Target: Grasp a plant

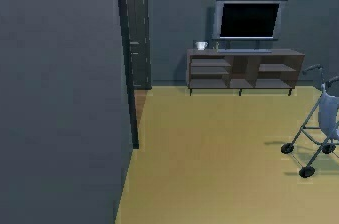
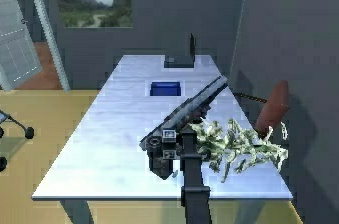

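We're judging this the approach: the dark two-finger gripper is hanging over the pale grey tabletop, just beside the pale green leafy plant lying there, and the jaws' state we cannot tell. Next we're needing the fingers lined onto the leaves, with a long dark slanted object lying close behind.

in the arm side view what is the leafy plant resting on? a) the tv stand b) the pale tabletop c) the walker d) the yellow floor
b: the leafy plant lies on the pale tabletop, near its right edge.
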Tool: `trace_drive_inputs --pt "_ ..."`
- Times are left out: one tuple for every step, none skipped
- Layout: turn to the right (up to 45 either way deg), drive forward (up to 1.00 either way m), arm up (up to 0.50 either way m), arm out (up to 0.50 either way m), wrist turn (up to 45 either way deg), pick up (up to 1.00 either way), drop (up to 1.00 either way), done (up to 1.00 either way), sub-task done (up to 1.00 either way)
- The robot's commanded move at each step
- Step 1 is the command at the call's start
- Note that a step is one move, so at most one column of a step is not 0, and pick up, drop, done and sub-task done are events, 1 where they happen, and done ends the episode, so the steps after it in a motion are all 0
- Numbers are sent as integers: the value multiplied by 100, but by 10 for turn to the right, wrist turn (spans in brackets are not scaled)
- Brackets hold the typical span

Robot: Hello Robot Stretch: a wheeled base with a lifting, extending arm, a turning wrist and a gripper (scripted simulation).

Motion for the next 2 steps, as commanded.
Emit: trace_drive_inputs --pt "0 0 10 0 0 0 0 0 0" --pt "0 0 0 0 0 0 0 100 0"
